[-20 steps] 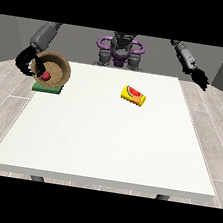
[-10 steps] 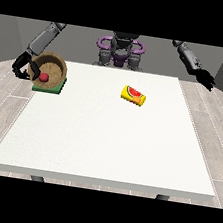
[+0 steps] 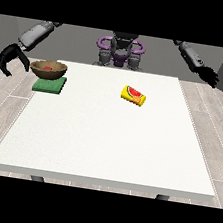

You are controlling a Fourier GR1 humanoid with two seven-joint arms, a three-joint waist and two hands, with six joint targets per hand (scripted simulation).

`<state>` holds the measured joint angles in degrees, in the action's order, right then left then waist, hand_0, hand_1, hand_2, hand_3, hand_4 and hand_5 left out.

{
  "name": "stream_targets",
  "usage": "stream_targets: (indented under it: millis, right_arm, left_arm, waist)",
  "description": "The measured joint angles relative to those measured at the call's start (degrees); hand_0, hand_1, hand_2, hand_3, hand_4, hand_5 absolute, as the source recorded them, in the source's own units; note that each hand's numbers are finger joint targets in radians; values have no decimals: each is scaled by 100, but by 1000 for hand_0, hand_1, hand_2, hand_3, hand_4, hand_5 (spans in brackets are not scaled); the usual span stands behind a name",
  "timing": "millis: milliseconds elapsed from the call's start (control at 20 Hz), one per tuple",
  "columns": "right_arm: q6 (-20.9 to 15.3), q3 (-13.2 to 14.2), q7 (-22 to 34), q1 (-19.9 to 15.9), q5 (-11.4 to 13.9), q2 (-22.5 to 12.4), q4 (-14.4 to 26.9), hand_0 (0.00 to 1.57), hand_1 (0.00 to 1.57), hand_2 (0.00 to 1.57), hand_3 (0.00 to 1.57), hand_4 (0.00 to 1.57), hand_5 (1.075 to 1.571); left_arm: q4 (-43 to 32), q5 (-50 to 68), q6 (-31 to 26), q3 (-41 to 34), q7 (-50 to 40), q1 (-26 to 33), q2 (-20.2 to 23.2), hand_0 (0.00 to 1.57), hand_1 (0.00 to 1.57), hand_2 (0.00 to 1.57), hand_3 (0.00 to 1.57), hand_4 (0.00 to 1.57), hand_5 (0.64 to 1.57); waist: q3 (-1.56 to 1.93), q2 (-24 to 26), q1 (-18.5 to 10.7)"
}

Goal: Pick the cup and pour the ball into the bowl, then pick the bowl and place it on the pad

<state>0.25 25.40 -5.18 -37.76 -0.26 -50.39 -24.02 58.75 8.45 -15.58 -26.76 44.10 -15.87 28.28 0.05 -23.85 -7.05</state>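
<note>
A brown bowl (image 3: 49, 69) rests upright on the green pad (image 3: 50, 84) near the table's left edge, with a red ball (image 3: 48, 67) inside it. A yellow cup (image 3: 134, 96) with a watermelon picture lies on its side right of the table's middle. The hand at the view's left (image 3: 10, 58) hangs off the table's left side, apart from the bowl, its fingers spread in a relaxed curve and holding nothing. The hand at the view's right (image 3: 209, 76) is raised beyond the far right corner, fingers relaxed and empty.
The white table (image 3: 108, 143) stretches wide toward the camera. The robot's torso (image 3: 121, 49) stands behind the far edge. Grey floor surrounds the table.
The hand at the view's left has let go of the bowl and pulled out to the left. The bowl now sits level on the pad. The other hand moved slightly outward.
</note>
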Motion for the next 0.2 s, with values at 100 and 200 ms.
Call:
stream_targets:
  millis: [100, 200]
  right_arm:
    - [83, 9, 48, -38, -22, -5, 80, 0, 0, 423, 0, 0, 1306]
    - [207, 6, 115, -149, -98, 129, 14, 0, 0, 102, 369, 501, 1371]
  left_arm:
    - [132, -14, 44, 71, -83, 130, -120, 0, 0, 0, 0, 883, 1213]
    - [41, -35, 18, 120, -207, 92, -103, 0, 0, 0, 0, 883, 1213]
  waist:
    - [-1, 164, 0]
    - [-3, 380, 7]
